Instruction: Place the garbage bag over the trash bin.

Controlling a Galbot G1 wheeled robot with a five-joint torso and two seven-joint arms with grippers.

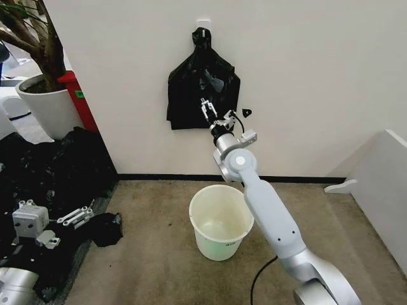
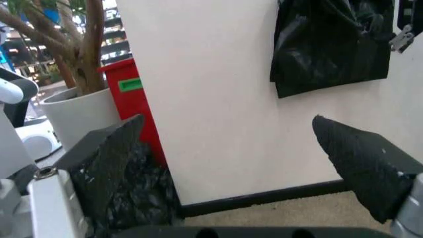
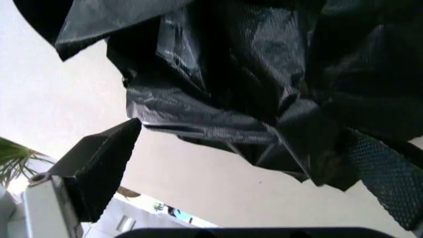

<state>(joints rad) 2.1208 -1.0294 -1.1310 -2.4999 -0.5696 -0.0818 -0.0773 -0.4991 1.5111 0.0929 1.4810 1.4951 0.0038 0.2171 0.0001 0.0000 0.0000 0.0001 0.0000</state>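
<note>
From the head camera I see the garbage bag hanging flat against the white wall from a small white hook, its knotted top at the hook and its lower edge spread wide. My right arm reaches up from the lower right, and the right tool sits over the lower middle of the bag, fingers spread apart with nothing between them. The trash bin stands upright on the brown carpet just below that arm, near the dark skirting at the foot of the wall, mouth open. My left tool rests low at the left edge of the carpet, above a heap of black plastic; its fingers are wide apart. A white plant pot with a tree and a red box stand beyond the wall's left edge

On the left wrist camera the left tool shows its two dark pads wide apart, holding nothing, facing the wall with the bag far up

On the right wrist camera the right tool is wide, the wrinkled bag right ahead of it, one pad at the bag's lower fold; I cannot tell whether it touches
</note>
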